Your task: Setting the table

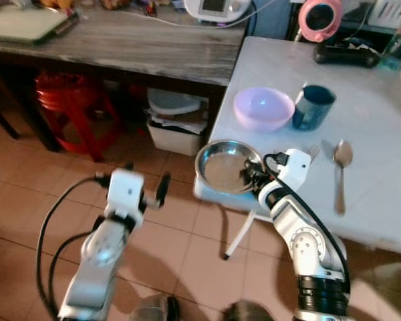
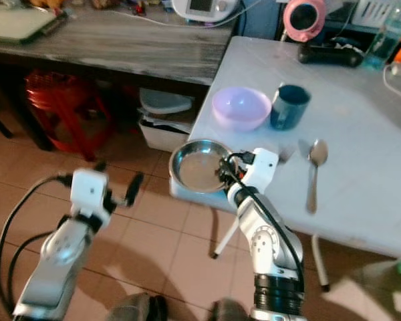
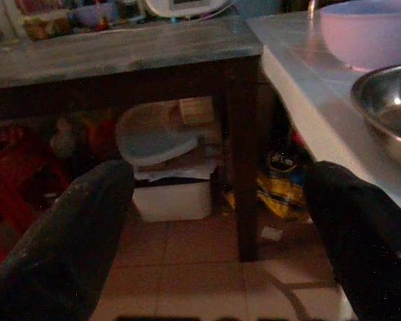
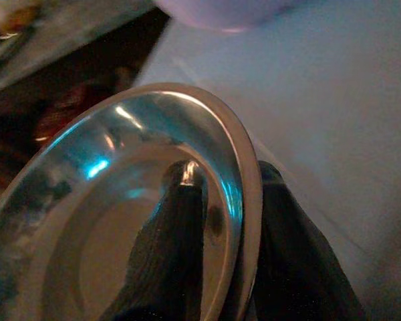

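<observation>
A steel bowl sits at the near left corner of the white table, partly over the edge. My right gripper is shut on its rim: in the right wrist view one finger lies inside the bowl and the other presses outside the rim. Behind it stand a purple bowl and a dark blue mug. A spoon lies to the right. My left gripper hangs open over the tiled floor, left of the table, holding nothing.
A dark wooden table stands at the back left, with a red stool and a white lidded bin beneath it. A pink round device and a black object sit at the table's far side.
</observation>
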`<state>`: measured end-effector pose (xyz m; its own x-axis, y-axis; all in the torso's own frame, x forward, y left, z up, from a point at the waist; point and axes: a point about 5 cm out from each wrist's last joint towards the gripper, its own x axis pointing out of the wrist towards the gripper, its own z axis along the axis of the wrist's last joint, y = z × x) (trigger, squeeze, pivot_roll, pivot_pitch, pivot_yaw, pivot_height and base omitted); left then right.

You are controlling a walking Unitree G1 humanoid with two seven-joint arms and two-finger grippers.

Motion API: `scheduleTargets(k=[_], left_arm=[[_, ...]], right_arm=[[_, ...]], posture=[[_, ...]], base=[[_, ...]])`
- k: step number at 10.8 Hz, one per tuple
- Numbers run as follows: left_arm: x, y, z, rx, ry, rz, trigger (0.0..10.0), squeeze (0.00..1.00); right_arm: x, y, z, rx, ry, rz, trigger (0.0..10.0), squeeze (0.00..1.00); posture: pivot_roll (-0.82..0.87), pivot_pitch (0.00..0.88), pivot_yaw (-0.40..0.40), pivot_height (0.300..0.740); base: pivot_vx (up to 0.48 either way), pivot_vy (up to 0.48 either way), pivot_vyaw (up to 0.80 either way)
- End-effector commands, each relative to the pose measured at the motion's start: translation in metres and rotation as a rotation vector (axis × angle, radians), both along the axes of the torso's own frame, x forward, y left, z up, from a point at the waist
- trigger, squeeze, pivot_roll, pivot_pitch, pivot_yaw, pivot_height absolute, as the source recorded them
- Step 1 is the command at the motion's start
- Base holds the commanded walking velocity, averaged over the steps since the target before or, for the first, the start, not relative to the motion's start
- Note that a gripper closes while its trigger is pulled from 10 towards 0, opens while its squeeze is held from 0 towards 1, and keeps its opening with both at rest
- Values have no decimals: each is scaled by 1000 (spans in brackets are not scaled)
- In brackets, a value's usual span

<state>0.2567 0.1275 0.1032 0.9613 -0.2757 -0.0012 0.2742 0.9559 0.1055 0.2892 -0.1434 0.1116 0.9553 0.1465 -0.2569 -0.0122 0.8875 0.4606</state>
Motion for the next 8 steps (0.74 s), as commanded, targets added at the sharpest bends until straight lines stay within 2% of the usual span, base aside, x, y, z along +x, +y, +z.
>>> scheduleTargets(k=[1,2,4,6,8], left_arm=[[0,7,-3,21,1,25,10000,0],[0,6,-2,26,-5,19,10000,0],[0,3,-1,17,-18,-1,10000,0],[1,3,-1,16,-21,-10,10000,0],[2,0,1,21,-29,-20,10000,0]], right_arm=[[-1,0,9,-6,-51,-9,0,0],[-1,-2,10,-14,-62,-16,0,0],[-2,-19,22,-81,-148,-139,0,0],[-1,-27,39,-157,-252,-192,0,0],[-1,-28,40,-182,-267,-200,0,0]], posture=[[-30,36,15,740],[-31,35,15,740],[-28,33,23,740],[-31,26,30,740],[-35,21,34,740]], base=[[0,480,0],[0,480,0],[0,444,0],[0,428,0],[341,330,0]])
